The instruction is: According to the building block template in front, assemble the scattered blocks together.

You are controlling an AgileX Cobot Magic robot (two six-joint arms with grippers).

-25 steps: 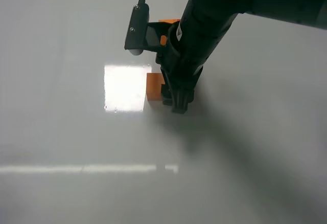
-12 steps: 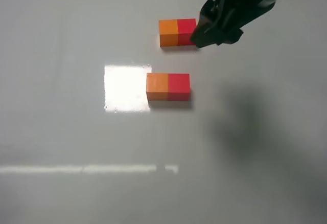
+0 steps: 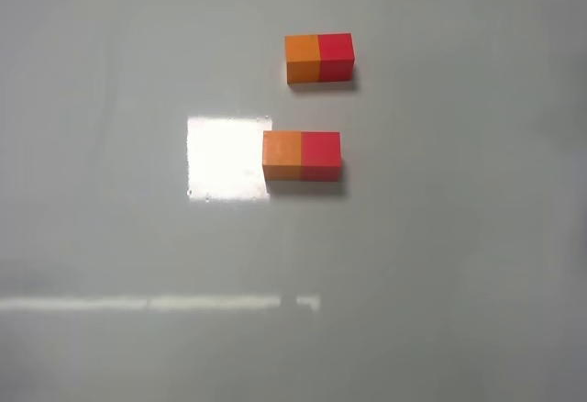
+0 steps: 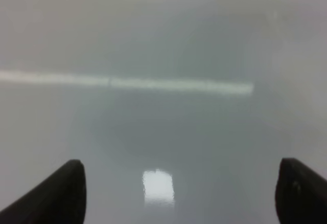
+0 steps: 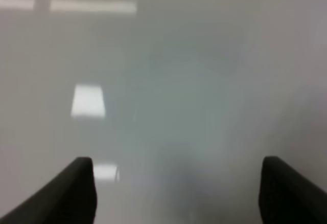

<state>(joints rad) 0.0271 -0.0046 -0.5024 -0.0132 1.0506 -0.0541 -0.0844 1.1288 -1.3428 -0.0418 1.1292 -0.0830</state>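
Note:
In the exterior high view two block pairs lie on the grey table. The far pair (image 3: 318, 58) is an orange block with a red block touching its right side. The near pair (image 3: 302, 155) matches it: orange block (image 3: 282, 154) on the left, red block (image 3: 321, 154) on the right, touching. No arm or gripper shows in that view. My left gripper (image 4: 179, 193) is open over bare table, its dark fingertips (image 4: 56, 196) spread wide. My right gripper (image 5: 176, 191) is open too, with nothing between its fingertips (image 5: 66, 193).
A bright square of reflected light (image 3: 227, 157) lies just left of the near pair. A thin bright reflected line (image 3: 156, 304) crosses the table nearer the front.
My right arm, which was down at the near pair's red block, has lifted away to the upper right and left the exterior view. The red block now sits uncovered beside the orange one.

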